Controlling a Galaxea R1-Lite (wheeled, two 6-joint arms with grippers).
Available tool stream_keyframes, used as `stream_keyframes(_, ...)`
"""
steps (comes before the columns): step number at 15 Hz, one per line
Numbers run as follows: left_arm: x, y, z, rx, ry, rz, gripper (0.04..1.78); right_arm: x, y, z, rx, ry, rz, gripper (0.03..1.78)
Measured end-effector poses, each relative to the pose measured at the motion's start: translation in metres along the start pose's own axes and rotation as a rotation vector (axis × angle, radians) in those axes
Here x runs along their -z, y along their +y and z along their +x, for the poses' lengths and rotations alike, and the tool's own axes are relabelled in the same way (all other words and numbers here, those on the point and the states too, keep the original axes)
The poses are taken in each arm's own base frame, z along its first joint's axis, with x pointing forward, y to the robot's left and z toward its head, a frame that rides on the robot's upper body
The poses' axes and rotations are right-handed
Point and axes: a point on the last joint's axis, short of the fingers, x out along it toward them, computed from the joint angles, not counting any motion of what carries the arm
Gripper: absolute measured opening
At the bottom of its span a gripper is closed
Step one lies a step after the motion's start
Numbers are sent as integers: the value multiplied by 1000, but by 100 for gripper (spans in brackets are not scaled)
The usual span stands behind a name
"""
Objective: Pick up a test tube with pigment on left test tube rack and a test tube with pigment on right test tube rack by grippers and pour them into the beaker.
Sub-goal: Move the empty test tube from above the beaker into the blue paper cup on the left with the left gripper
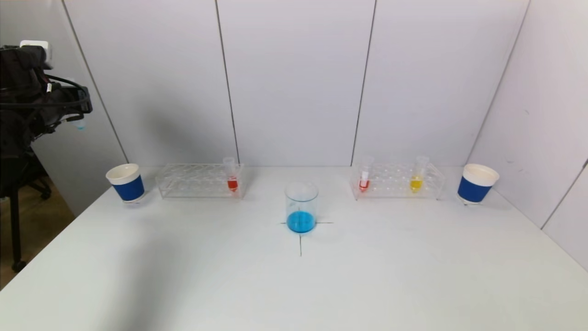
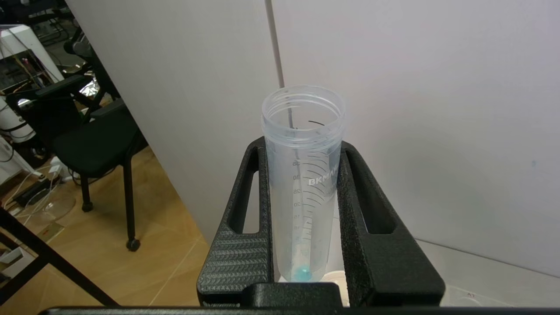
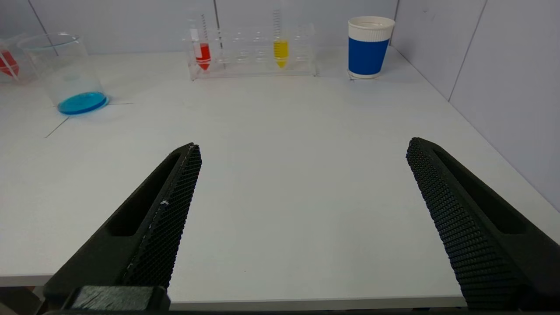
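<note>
left wrist view: left hand (image 2: 302,210) clamps a clear graduated test tube (image 2: 302,183) (blue dregs), right hand (image 3: 302,210) wide.

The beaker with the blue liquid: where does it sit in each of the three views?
Head view: the beaker stands mid-table on a marked cross, between the two racks.
Left wrist view: not in it; the left claw, shut on a nearly empty tube, fills the picture.
Right wrist view: at the far left edge, beyond the open right claw.
Shared landmark of head and right wrist: the yellow tube.
</note>
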Motion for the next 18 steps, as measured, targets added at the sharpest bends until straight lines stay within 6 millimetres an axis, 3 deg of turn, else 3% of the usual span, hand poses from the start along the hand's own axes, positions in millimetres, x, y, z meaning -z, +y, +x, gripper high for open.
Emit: stream_keyframes(18, 118, -27, 10, 28, 9, 0, 45, 0, 0, 0, 0, 0, 0, 171)
